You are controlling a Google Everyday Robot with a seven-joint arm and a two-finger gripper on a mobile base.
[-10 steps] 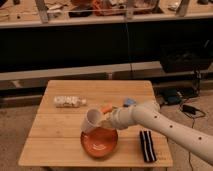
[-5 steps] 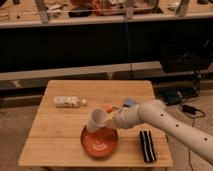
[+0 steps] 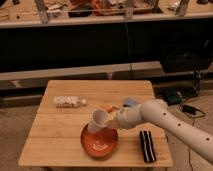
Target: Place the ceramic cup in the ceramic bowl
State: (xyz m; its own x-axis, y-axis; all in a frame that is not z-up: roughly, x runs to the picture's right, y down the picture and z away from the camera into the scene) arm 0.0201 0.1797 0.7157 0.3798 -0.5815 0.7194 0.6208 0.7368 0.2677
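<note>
The ceramic cup (image 3: 98,120) is small, white and tilted, held over the far rim of the ceramic bowl (image 3: 99,142), a wide orange-red dish with white arc marks near the table's front edge. My gripper (image 3: 111,120) is at the end of the white arm reaching in from the right, and is shut on the cup's right side. The cup's lower edge overlaps the bowl's rim; I cannot tell if they touch.
A clear plastic bottle (image 3: 69,101) lies on its side at the table's back left. A black striped object (image 3: 147,146) lies at the front right. A small blue item (image 3: 129,102) and an orange bit (image 3: 111,108) sit behind the arm. The wooden table (image 3: 50,145) has edges all round.
The cup has moved slightly nearer the bowl, with the gripper still holding it. The arm has shifted a little to the right.
</note>
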